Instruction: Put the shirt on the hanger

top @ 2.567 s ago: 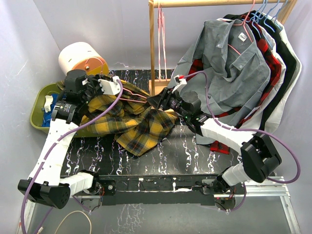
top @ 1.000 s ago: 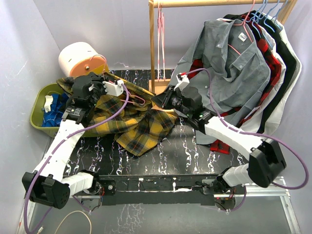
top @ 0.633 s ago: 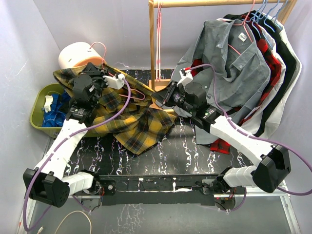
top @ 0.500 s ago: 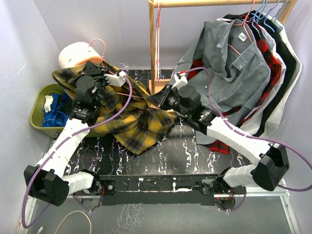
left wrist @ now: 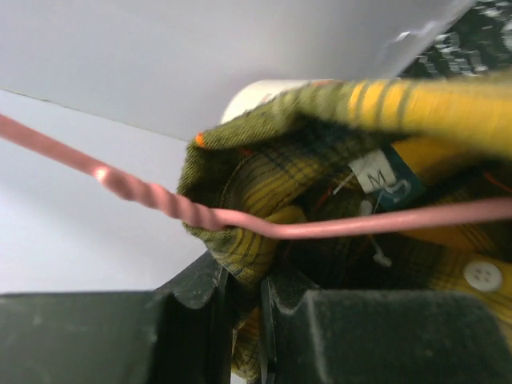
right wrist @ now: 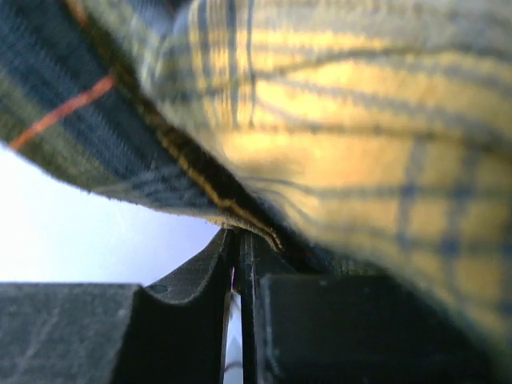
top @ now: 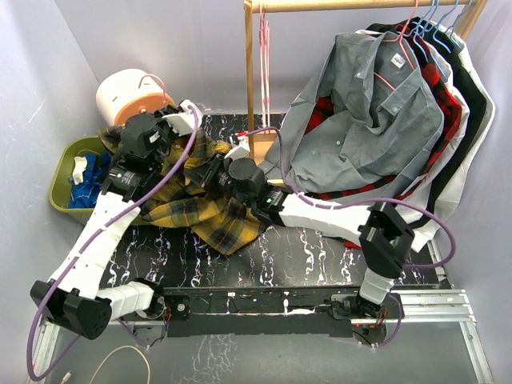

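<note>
Yellow plaid shirt (top: 204,212) lies bunched far left. Left pincer (left wrist: 244,280) clamps its collar by the pink hanger (left wrist: 336,228); right pincer (right wrist: 240,240) pinches its edge.

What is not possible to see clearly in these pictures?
Left wrist view: hanger ends, cut off by the edges.
Top view: hanger, all but its hook, under the shirt; right hand fingertips, buried in cloth.
Right wrist view: shirt blurred, fills much of the frame.
</note>
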### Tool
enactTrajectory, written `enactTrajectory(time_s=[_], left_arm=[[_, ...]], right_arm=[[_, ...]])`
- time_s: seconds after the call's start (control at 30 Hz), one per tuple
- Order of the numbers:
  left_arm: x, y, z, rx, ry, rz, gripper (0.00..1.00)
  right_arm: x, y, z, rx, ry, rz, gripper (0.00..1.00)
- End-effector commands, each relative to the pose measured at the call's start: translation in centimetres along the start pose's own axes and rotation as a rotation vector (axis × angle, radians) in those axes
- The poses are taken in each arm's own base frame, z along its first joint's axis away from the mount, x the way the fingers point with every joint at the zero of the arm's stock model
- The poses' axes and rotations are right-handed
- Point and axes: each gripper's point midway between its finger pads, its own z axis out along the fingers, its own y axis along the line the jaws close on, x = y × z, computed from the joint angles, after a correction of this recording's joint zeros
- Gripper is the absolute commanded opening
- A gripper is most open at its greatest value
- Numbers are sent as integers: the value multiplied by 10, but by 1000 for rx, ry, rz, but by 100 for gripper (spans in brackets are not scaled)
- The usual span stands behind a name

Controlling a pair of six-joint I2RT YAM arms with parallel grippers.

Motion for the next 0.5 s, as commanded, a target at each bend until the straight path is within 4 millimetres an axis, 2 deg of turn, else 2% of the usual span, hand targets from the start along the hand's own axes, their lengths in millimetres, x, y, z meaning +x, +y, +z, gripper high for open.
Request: enactTrajectory(time_s=[0.0, 0.1, 0.27, 0.37, 0.43, 0.47], left_arm=[[-38, -25, -42, 261, -147, -361, 0], [-51, -47, -59, 410, -210, -406, 0], [-53, -71, -84, 552, -253, -409, 0], [-58, -84, -96, 632, -281, -439, 0], [-61, -86, -99, 655, -292, -457, 0], [-63, -84, -100, 656, -298, -456, 0]], right_arm=[[-48, 56, 11, -189, -231, 68, 8], [-63, 52, 8, -187, -327, 53, 8], [-93, 57, -32, -205, -448, -40, 8], [-95, 57, -45, -202, -421, -63, 10], [-86, 63, -50, -228, -357, -78, 28], [-77, 69, -53, -257, -308, -88, 45]])
